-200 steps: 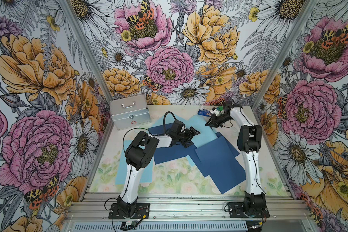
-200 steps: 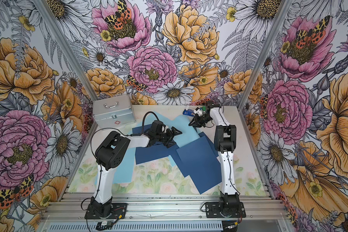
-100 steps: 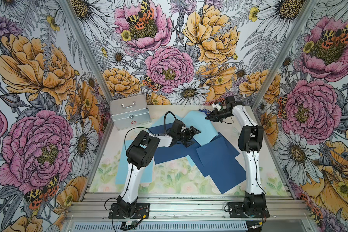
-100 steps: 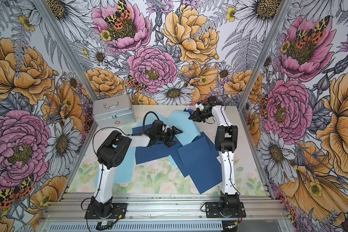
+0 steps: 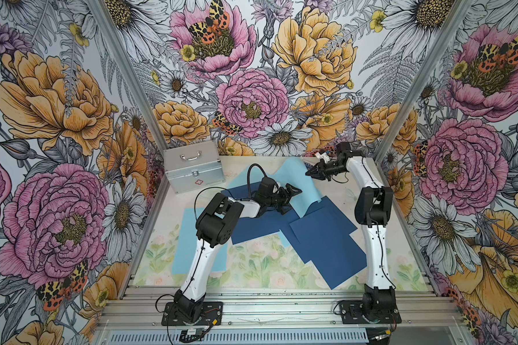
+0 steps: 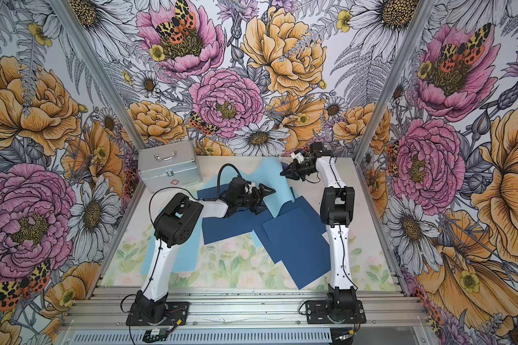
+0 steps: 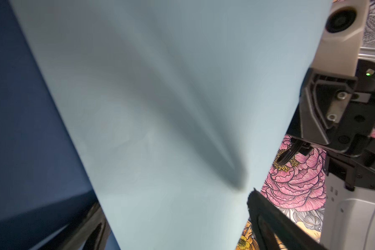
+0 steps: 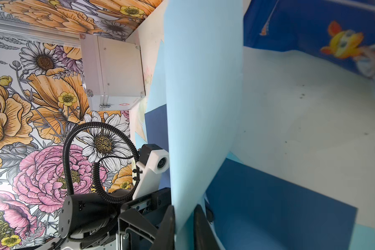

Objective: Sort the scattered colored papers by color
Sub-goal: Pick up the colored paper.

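Observation:
The colored papers lie scattered mid-table. A light blue sheet point(image 5: 292, 174) is raised at its far corner, with my right gripper point(image 5: 309, 173) shut on that corner; in the right wrist view the sheet point(image 8: 201, 97) runs up from between the fingers point(image 8: 169, 223). My left gripper point(image 5: 292, 200) stands wide open around the same sheet's lower part point(image 7: 171, 108), not pinching it. Navy sheets point(image 5: 326, 239) point(image 5: 254, 227) overlap on the table. Another light blue sheet point(image 5: 186, 239) lies under the left arm.
A silver case point(image 5: 193, 170) stands at the back left. A small blue printed packet point(image 8: 312, 26) lies by the back wall near the right gripper. Patterned walls enclose the table on three sides.
My right gripper has drawn the light blue sheet's corner up, so the sheet now stands off the table. The left arm has barely moved.

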Tool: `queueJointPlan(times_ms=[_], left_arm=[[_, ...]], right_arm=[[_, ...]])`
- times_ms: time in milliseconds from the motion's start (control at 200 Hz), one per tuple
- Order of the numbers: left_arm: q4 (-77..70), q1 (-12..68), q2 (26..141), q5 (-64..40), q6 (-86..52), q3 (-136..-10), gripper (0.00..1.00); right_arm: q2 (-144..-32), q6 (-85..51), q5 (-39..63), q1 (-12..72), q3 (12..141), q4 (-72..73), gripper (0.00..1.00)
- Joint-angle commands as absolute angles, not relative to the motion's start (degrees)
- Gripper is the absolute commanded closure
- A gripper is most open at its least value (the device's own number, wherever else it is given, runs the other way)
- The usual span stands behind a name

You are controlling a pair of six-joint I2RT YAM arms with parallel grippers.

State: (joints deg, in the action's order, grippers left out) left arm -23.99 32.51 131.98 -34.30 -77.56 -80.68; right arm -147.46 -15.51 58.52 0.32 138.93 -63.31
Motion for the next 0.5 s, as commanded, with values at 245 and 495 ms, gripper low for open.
queueJointPlan(times_ms=[245, 495], left_arm=[[-35.8, 31.0, 133.4, -27.3, -81.2, -74.4, 0.17], [-36.6, 30.5, 130.6, -26.7, -78.9, -71.2, 0.37]], right_arm=[[-144.7, -14.9, 59.7, 0.4, 136.5, -62.2, 0.82], [-144.8, -14.7, 59.1, -0.5, 135.6, -62.2, 0.82]])
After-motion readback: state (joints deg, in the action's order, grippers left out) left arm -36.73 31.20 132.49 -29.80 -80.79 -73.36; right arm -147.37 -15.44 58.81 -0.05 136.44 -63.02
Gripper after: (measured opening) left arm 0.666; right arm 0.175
